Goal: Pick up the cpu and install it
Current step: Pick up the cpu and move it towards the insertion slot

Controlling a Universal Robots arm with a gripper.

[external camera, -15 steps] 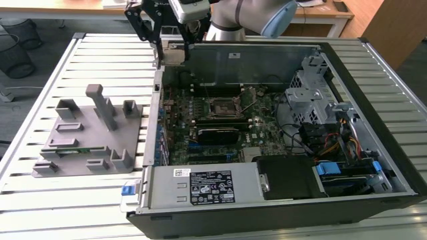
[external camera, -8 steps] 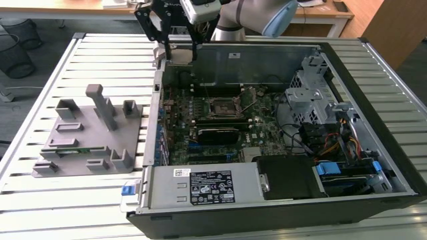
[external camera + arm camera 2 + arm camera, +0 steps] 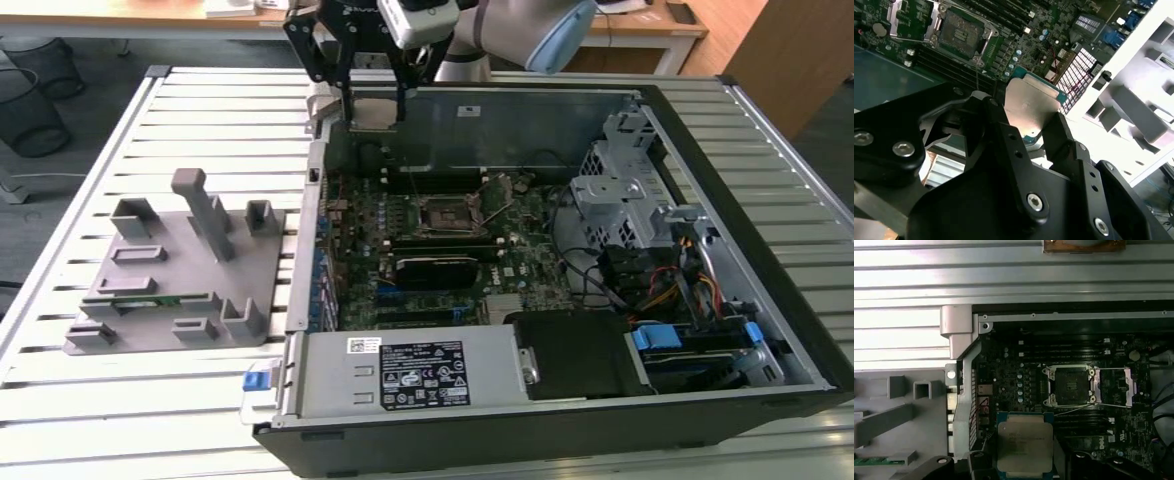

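our pincer (image 3: pixel 1029 120) is pinching the cpu (image 3: pixel 1030 100) by two opposite edges, with the silvery plate facing the wrist. in the exterior view we hang over the far edge of the open computer case (image 3: pixel 534 125), which sits on the slatted bench (image 3: pixel 200 110). the socket (image 3: pixel 445 212) lies lower, nearer that camera and slightly toward the exterior view's right. we judge its frame open and empty.

Bright, even light washed the slatted table (image 3: pixel 1014 275) beyond the gripper (image 3: pixel 378 105) nearly white with glare in the first wrist view. The chip (image 3: pixel 1031 105) between its fingers (image 3: pixel 1004 137) gave a pale sheen. Beneath the gripper the open case (image 3: pixel 534 440) lay shadowed, its board (image 3: pixel 1019 375) dim and dark.
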